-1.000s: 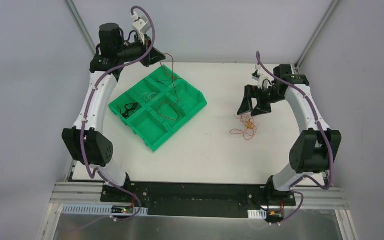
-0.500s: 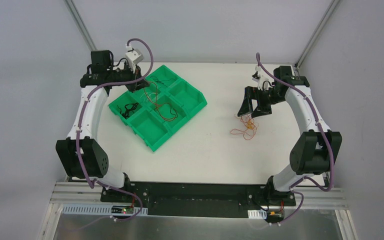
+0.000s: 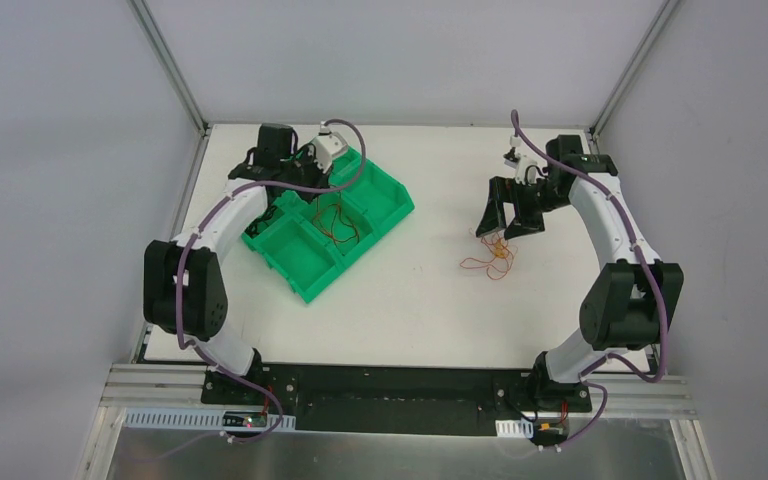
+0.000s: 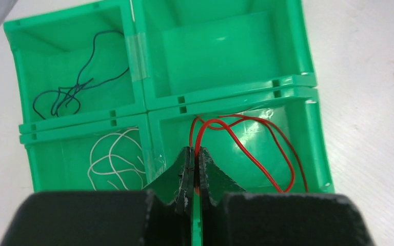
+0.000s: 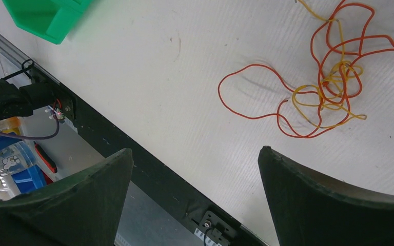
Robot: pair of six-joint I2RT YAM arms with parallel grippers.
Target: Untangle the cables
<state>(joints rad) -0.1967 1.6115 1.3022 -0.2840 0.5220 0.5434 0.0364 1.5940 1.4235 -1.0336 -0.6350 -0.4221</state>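
White tabletop (image 3: pixel 410 300) fills the cell, with a green divided tray (image 3: pixel 392 203) at about ten o'clock and a loose tangle (image 3: pixel 495 255) of orange and yellow cables at three o'clock. The left gripper (image 4: pixel 194 152) is low over the tray. Its fingers are pinched tight on a red cable (image 4: pixel 213 122) whose loops already lie in one compartment, seemingly to lay that freed strand in its own bin before letting go. A white cable (image 4: pixel 113 161) sits in the neighbouring compartment and a dark cable (image 4: pixel 77 92) in the one beyond, so the sorting looks well along. The right gripper (image 5: pixel 195 150) hangs over the tangle's twelve o'clock edge, fingers spread wide and holding nothing, likely poised for the next pull. A second ago the left arm was raised behind the tray's far corner with the red cable dangling from it; it has since swung down over the tray. The right arm and the tangle have not shifted.
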